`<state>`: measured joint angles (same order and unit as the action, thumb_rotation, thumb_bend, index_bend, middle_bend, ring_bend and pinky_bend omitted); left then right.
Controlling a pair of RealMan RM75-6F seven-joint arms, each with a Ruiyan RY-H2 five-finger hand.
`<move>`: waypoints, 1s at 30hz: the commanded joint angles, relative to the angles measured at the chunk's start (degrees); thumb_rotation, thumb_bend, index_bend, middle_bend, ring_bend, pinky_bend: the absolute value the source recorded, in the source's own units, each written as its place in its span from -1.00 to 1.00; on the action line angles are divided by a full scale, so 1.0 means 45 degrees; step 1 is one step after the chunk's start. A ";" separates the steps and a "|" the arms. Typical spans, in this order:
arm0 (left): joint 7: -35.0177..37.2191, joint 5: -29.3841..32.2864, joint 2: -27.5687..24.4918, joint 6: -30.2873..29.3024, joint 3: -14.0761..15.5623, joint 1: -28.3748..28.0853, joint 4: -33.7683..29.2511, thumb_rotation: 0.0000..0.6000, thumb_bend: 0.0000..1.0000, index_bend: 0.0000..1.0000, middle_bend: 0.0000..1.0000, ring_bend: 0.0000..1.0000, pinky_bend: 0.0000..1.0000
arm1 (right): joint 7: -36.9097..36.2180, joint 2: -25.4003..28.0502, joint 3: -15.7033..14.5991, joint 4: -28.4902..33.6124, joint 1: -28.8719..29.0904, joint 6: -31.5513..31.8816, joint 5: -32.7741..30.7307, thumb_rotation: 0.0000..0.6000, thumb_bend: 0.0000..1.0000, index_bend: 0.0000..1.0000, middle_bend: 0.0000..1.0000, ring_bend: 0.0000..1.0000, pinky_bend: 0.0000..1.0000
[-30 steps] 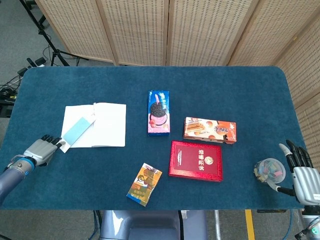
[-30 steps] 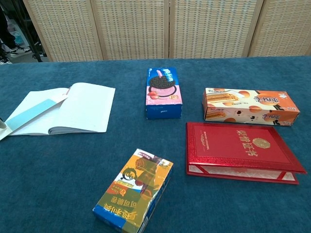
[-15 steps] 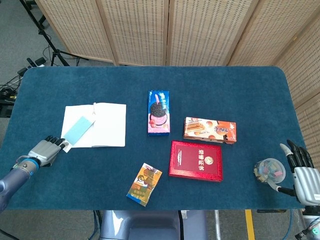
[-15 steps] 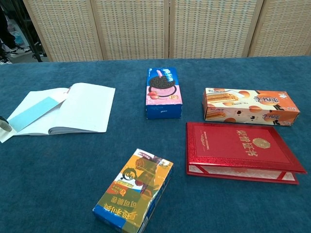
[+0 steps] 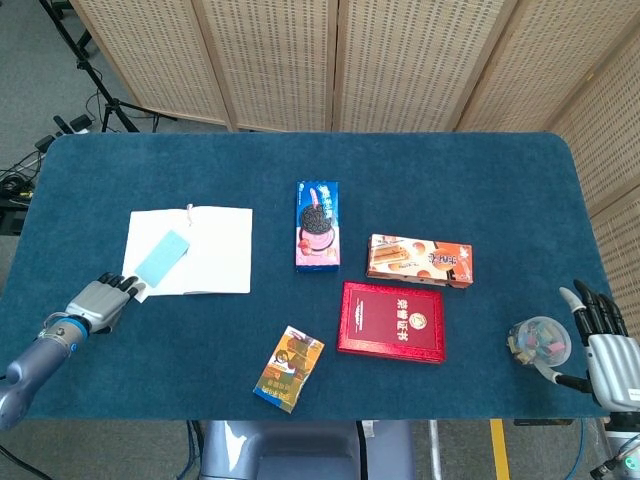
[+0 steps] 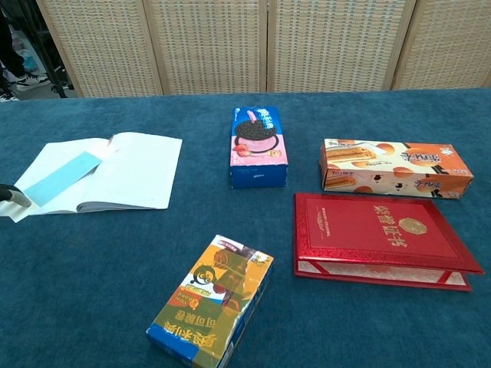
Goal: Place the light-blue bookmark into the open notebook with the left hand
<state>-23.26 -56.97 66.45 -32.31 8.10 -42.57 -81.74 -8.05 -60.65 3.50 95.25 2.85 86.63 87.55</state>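
The open notebook lies at the table's left, also seen in the chest view. The light-blue bookmark rests flat and slanted across its left page. My left hand lies on the table just below and left of the notebook. Its fingertips reach the page's near corner, with the bookmark's white lower end between them. In the chest view only one dark fingertip shows at the left edge. My right hand rests open at the table's far right.
A blue cookie box, an orange biscuit box, a red book and a small colourful box lie in the middle. A clear plastic cup stands beside my right hand. Wicker screens stand behind the table.
The bookmark has slid up and to the right, further onto the left page. My left hand has followed slightly to the right while its forearm dropped lower. The right hand has not moved.
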 commanded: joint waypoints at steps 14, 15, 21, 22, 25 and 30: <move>0.0237 0.1070 0.0229 -0.0423 -0.0119 -0.0036 -0.0385 1.00 0.51 -1.00 -1.00 -1.00 -1.00 | 0.0083 -0.0015 -0.0069 0.0057 -0.0005 0.0075 0.0218 1.00 -1.00 -1.00 -1.00 -1.00 -1.00; 0.0263 0.1162 0.0237 -0.0440 -0.0133 -0.0039 -0.0418 1.00 0.51 -1.00 -1.00 -1.00 -1.00 | 0.0085 -0.0018 -0.0074 0.0054 -0.0006 0.0075 0.0224 1.00 -1.00 -1.00 -1.00 -1.00 -1.00; -0.0042 0.2138 0.0454 -0.1018 -0.0156 -0.0093 -0.0689 1.00 0.51 -1.00 -1.00 -1.00 -1.00 | 0.0014 0.0001 -0.0038 0.0050 -0.0027 0.0140 0.0194 1.00 -1.00 -1.00 -1.00 -1.00 -1.00; -0.0155 0.2353 0.0501 -0.1089 -0.0134 -0.0139 -0.0735 1.00 0.51 -1.00 -1.00 -1.00 -1.00 | 0.0002 0.0005 -0.0034 0.0048 -0.0035 0.0156 0.0189 1.00 -1.00 -1.00 -1.00 -1.00 -1.00; -0.0319 0.2714 0.0609 -0.1242 -0.0123 -0.0218 -0.0844 1.00 0.51 -1.00 -1.00 -1.00 -1.00 | -0.0020 0.0013 -0.0034 0.0045 -0.0042 0.0164 0.0188 1.00 -1.00 -1.00 -1.00 -1.00 -1.00; -0.0533 0.3449 0.0787 -0.1287 -0.0081 -0.0441 -0.1072 1.00 0.50 -1.00 -1.00 -1.00 -1.00 | -0.0039 0.0024 -0.0042 0.0047 -0.0047 0.0189 0.0227 1.00 -1.00 -1.00 -1.00 -1.00 -1.00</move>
<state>-25.26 -42.32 69.64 -37.98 7.63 -44.13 -86.17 -8.23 -60.54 3.31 95.46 2.64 87.48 88.57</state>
